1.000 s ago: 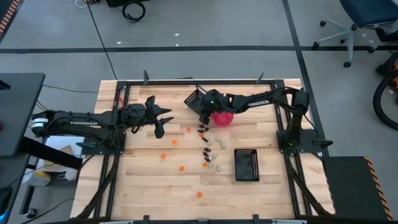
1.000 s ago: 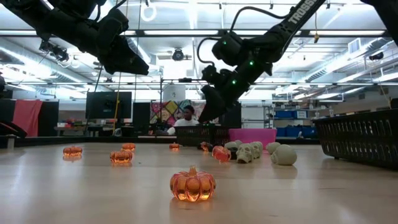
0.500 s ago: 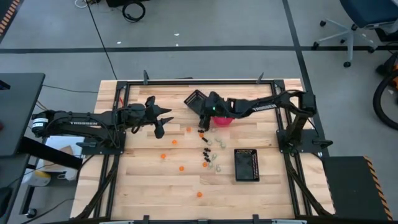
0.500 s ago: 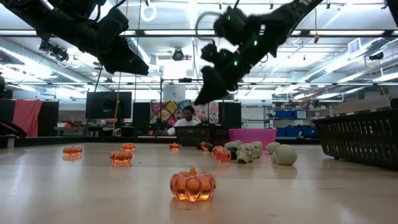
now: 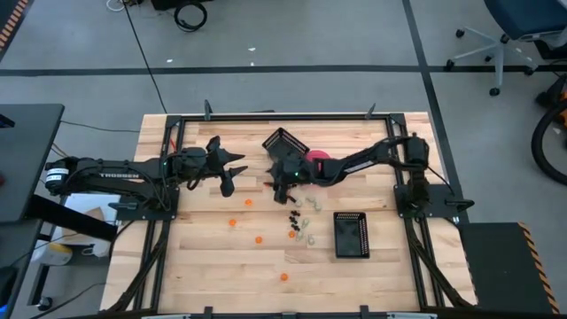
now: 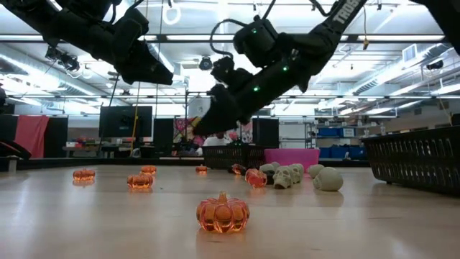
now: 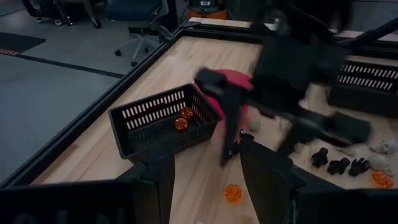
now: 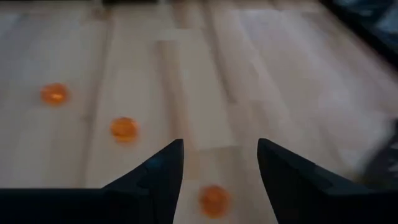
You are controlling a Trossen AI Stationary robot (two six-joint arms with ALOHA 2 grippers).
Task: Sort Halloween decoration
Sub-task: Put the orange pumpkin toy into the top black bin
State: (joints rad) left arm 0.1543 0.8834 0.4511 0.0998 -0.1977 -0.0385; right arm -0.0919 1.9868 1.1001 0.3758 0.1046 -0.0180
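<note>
Orange pumpkin trinkets (image 5: 248,202), black trinkets (image 5: 292,215) and pale skull trinkets (image 5: 307,226) lie scattered on the table's middle. Two orange ones (image 7: 181,124) sit in the far mesh basket (image 5: 285,142). My right gripper (image 5: 276,177) hovers open, above and slightly to the right of the orange trinket (image 5: 269,184); that trinket shows between its fingers (image 8: 213,200). My left gripper (image 5: 235,173) waits open above the table, left of that trinket (image 7: 232,193).
A pink bowl (image 5: 317,158) stands right of the far basket. A second black mesh basket (image 5: 352,234) sits toward the near right. More orange trinkets lie at the near left (image 5: 258,239) and close to the near edge (image 5: 284,276). The two grippers are close together.
My right gripper has swung from beside the pink bowl and far basket toward the table's left and near side, staying at about the same height, and now hangs over the orange trinket. The trinkets and baskets have not moved.
</note>
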